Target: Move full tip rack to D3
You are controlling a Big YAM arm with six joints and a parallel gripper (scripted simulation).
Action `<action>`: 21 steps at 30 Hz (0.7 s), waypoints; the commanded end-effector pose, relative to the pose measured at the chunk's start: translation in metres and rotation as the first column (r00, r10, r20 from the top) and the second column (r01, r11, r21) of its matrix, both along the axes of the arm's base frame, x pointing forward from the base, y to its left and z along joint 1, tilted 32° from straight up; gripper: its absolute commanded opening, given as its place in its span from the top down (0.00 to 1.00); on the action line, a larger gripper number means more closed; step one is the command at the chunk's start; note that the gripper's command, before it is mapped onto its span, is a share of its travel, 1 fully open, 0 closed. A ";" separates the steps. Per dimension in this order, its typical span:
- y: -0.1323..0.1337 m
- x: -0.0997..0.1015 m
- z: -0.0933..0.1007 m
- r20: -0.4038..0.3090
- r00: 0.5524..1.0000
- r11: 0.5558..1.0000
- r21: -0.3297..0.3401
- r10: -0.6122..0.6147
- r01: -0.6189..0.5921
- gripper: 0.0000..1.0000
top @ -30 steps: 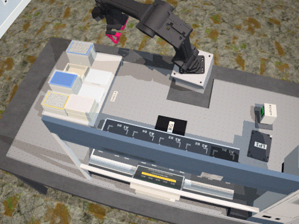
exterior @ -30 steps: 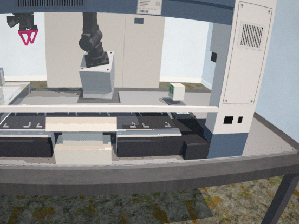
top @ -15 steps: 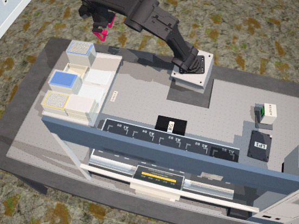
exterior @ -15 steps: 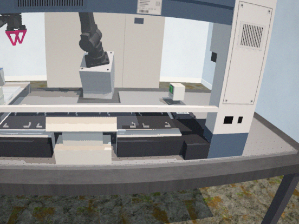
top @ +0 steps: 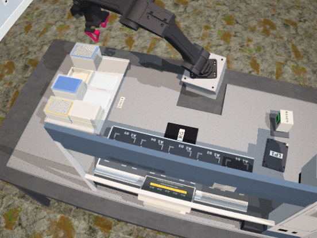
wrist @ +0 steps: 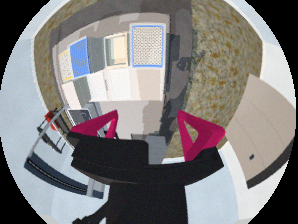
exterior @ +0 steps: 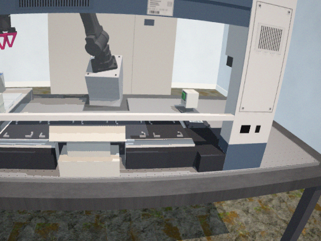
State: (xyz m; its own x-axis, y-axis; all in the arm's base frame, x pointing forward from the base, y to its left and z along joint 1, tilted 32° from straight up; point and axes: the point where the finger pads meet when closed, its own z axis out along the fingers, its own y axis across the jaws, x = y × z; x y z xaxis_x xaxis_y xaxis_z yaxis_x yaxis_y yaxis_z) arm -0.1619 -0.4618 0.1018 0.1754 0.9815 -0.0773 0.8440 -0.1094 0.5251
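My gripper (top: 96, 27) with pink fingers is open and empty, high above the table's far left edge, beyond the shelf; it also shows at the top left of the exterior view (exterior: 7, 39) and in the wrist view (wrist: 147, 132). On the shelf (top: 87, 88) stand three covered tip racks: a blue-rimmed one with pale rings on grey (top: 85, 56) at the far end, one showing a plain blue plate (top: 67, 85) in the middle, and a yellow-rimmed one with pale rings (top: 58, 107) at the near end. Deck position D3 (top: 179, 149) is empty.
Other pale labware fills the shelf: an open cream tray (top: 81, 75), two white plates (top: 104, 81) (top: 97, 98) and a stacked block (top: 86, 113). The regrip nest RG (top: 181, 133) lies behind the deck row. The READY key (top: 282, 121) and a black pad (top: 275, 155) are at the right. A blue gantry beam (top: 172, 164) overhangs the deck.
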 end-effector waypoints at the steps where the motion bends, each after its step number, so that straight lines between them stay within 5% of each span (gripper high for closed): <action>1: -0.034 -0.006 0.021 -0.018 1.000 0.999 -0.035 -0.007 0.007 0.00; 21: -0.120 -0.021 0.029 -0.017 1.000 0.999 -0.036 -0.007 0.007 0.00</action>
State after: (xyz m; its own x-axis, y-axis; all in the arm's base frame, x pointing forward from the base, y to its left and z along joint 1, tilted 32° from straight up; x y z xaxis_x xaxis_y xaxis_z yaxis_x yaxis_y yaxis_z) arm -0.1813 -0.5567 0.1080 0.1760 0.9812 -0.0795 0.8450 -0.1092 0.5235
